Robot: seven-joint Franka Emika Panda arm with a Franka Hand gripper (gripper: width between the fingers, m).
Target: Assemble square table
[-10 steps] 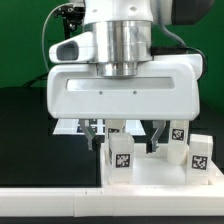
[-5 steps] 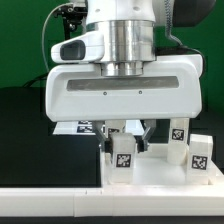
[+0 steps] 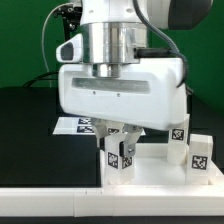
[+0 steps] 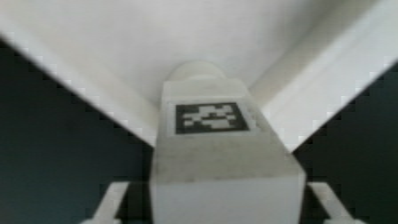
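Fingers: the fingers (image 3: 120,145) are standing partly closed, one on each side of a short white leg (image 3: 121,156), and appear to be gripping it; in the wrist view the leg (image 4: 217,150) is filling the gap between them, its tag facing the camera.
Held leg: it is sitting upright between the fingers, its foot in a corner hole of the white tabletop (image 3: 150,175).
Tabletop: the square tray-like top is lying directly beneath the fingers, its rim running along the near edge of the black worktop (image 3: 30,130).
Other legs: two more tagged legs (image 3: 180,140) (image 3: 201,155) are standing beside the fingers, toward the exterior view's right, apart from the held one.
Marker board: the marker board (image 3: 80,125) is lying flat behind the fingers, toward the exterior view's left.
Step in hand: probably twisting the leg into its corner hole.
Doing it well: keeping the leg centred and vertical in the grip, turning it in place without lifting, then opening to take a fresh grip for the next turn, and avoiding dragging the top by its rim.
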